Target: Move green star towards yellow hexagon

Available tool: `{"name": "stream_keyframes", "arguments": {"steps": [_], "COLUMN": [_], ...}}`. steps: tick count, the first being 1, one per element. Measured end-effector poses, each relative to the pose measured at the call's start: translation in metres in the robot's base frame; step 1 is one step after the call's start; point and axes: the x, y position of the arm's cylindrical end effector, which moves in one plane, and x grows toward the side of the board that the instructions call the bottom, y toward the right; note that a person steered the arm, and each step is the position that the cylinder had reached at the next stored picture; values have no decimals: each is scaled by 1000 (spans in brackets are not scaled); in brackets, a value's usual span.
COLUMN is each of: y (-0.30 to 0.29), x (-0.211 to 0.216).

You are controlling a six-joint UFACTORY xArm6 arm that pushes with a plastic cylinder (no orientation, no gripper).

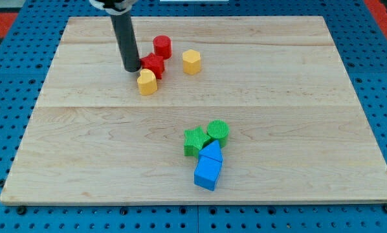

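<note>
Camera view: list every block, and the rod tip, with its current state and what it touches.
My tip: on the board, against the red star's left.
Red star: touching the yellow block below it.
Red cylinder: upright, just above the red star.
Yellow hexagon: alone.
Yellow block: heart-shaped.
Green star: touching the green cylinder.
Green cylinder: upright.
Blue blocks: two, clustered below the greens.

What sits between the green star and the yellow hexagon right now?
In the camera view, only bare board lies between the green star and the yellow hexagon. My tip is off at the view's left of that line, beside the red star.
</note>
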Motion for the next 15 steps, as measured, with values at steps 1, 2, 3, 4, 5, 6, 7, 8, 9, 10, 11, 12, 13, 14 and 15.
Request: {"name": "stream_keyframes", "arguments": {"steps": [1,2,3,4,5,6,7,8,9,10,11,12,13,14,15], "y": [0,-22,-76,-39,21,54,83,101,99,94,93,84,75,100,115], "x": [0,8,45,122,173,195,213,209,178,143,112,132,156,159,138]}}
